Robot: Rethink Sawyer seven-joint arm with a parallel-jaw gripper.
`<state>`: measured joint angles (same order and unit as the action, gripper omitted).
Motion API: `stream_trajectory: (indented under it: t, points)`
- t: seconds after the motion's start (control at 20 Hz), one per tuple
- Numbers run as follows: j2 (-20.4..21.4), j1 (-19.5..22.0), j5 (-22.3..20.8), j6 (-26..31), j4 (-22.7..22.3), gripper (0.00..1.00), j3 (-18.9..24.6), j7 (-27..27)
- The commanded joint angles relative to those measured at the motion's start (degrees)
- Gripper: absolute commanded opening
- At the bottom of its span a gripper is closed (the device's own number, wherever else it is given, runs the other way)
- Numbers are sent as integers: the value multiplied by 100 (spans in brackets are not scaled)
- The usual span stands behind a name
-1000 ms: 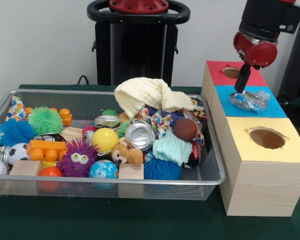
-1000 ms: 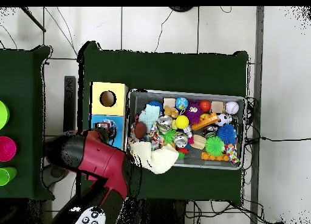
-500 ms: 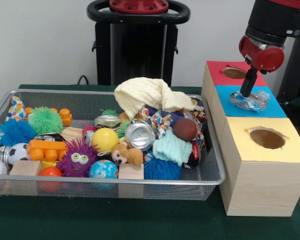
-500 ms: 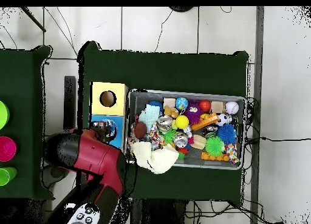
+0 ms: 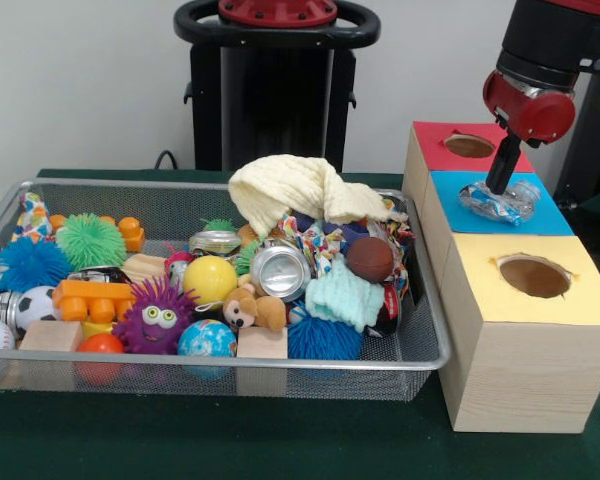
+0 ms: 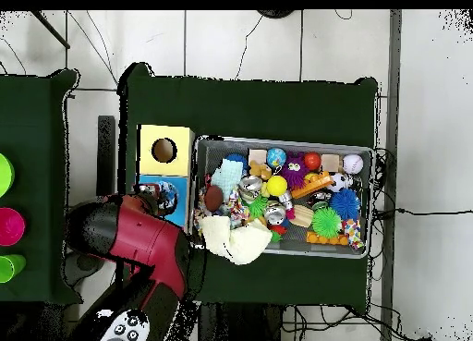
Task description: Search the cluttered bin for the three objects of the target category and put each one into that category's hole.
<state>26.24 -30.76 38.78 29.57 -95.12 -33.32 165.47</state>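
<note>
A crushed clear plastic bottle (image 5: 499, 201) lies on top of the blue box (image 5: 552, 219), over its hole. My gripper (image 5: 502, 172) hangs just above the bottle's far side, its black tip close to the bottle; whether they touch is unclear. In the overhead view the red arm (image 6: 139, 236) hides the gripper, and the bottle (image 6: 166, 196) shows at the blue box (image 6: 151, 184). The wire bin (image 5: 280, 361) holds a crushed silver can (image 5: 280, 270), a second can (image 5: 215, 241), balls, blocks, cloths and plush toys.
A red box (image 5: 435, 141) with a round hole (image 5: 469, 146) stands behind the blue one. A yellow box (image 5: 535, 305) with a hole (image 5: 534, 275) stands in front. A pale yellow cloth (image 5: 295, 190) is heaped high at the bin's back.
My gripper has come down and shifted slightly right, toward the bottle. The bottle stays on the blue box. Nothing in the bin has moved.
</note>
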Motion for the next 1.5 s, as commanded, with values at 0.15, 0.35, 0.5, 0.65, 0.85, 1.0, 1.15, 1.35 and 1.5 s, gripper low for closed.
stream_trajectory:
  t: [0.15, 0.35, 0.5, 0.65, 0.85, 1.0, 1.15, 1.35, 1.5]
  points:
    - [-205, 157, 231, 541, 179, 0, 268, 1614]
    - [-319, 146, 289, 413, 193, 0, 349, 1644]
    - [-413, 97, 317, 373, 241, 0, 343, 1714]
    - [-490, 50, 337, 401, 318, 0, 323, 1775]
    - [-639, 7, 408, 252, 341, 0, 356, 1812]
    - [-741, -20, 482, 71, 309, 0, 408, 1814]
    - [-824, -29, 553, -114, 227, 0, 485, 1764]
    - [-1111, 0, 695, -580, 138, 0, 660, 1652]
    - [-1291, 26, 774, -697, 169, 0, 734, 1598]
